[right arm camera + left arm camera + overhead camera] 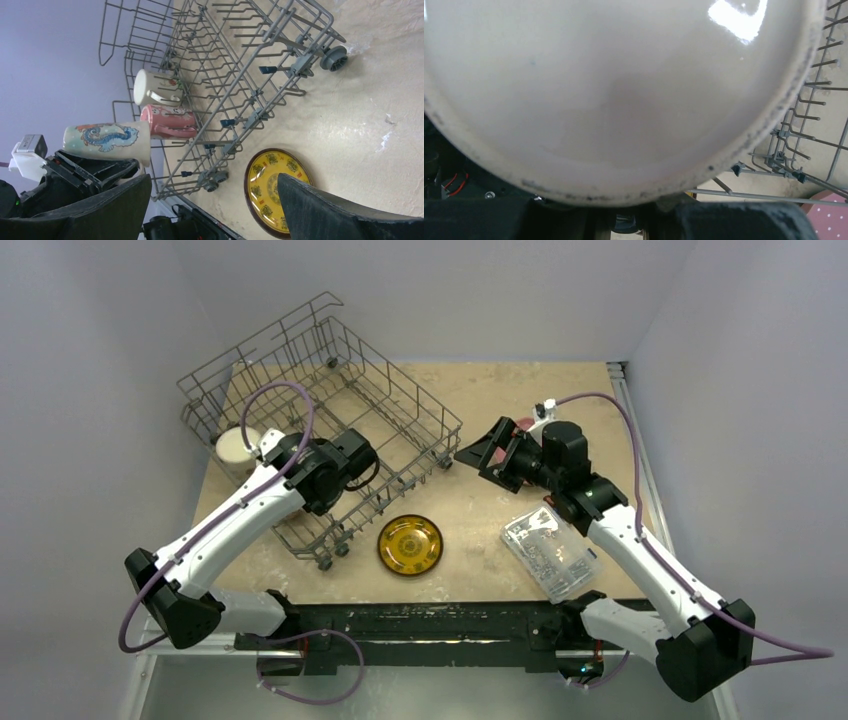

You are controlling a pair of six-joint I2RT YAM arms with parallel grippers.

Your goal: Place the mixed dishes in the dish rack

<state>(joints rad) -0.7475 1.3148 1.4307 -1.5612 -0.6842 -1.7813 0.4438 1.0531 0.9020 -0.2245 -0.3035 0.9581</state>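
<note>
Dish rack (pixel 235 65) holds a pink mug (pixel 167 121) seen only from right wrist.

1. Top view: bright, even overhead light; the dish rack (pixel 345 400) throws only faint, soft shadows on the worktop (pixel 480 410).
2. Left wrist view: the cream mug (pixel 614 100) fills the frame out of focus, with white glare upper right.
3. Right wrist view: rack sharp; right gripper (pixel 214 192) dark, blurred.
</note>
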